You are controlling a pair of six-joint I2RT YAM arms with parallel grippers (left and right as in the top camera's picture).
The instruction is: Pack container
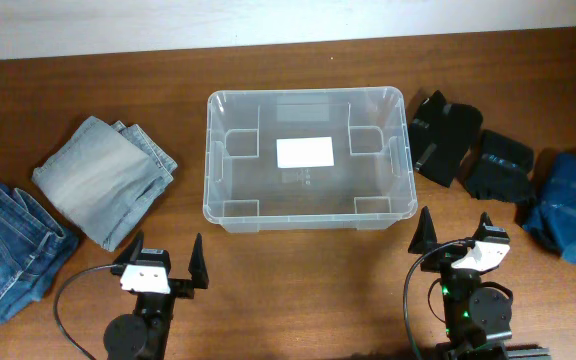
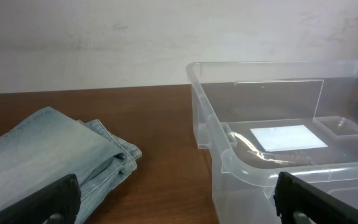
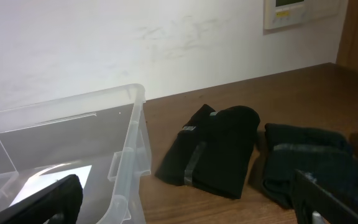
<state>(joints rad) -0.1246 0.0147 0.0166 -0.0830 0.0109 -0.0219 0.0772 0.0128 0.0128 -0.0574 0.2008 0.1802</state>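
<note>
The clear plastic container (image 1: 218, 160) stands at the table's centre with a white label on its bottom and nothing inside. It also shows in the left wrist view (image 2: 229, 149) and the right wrist view (image 3: 129, 155). Light blue folded jeans (image 1: 103, 178) lie to its left, seen in the left wrist view (image 2: 48, 155). Dark blue jeans (image 1: 3, 245) lie at the far left. A black folded garment (image 1: 440, 137) lies to the container's right, seen in the right wrist view (image 3: 219, 149). My left gripper (image 1: 167, 262) and right gripper (image 1: 455, 231) are open and empty near the front edge.
A second dark garment (image 1: 498, 165) and a blue garment (image 1: 571, 203) lie at the far right. The dark one shows in the right wrist view (image 3: 309, 158). A white wall with a wall panel (image 3: 291, 12) is behind the table.
</note>
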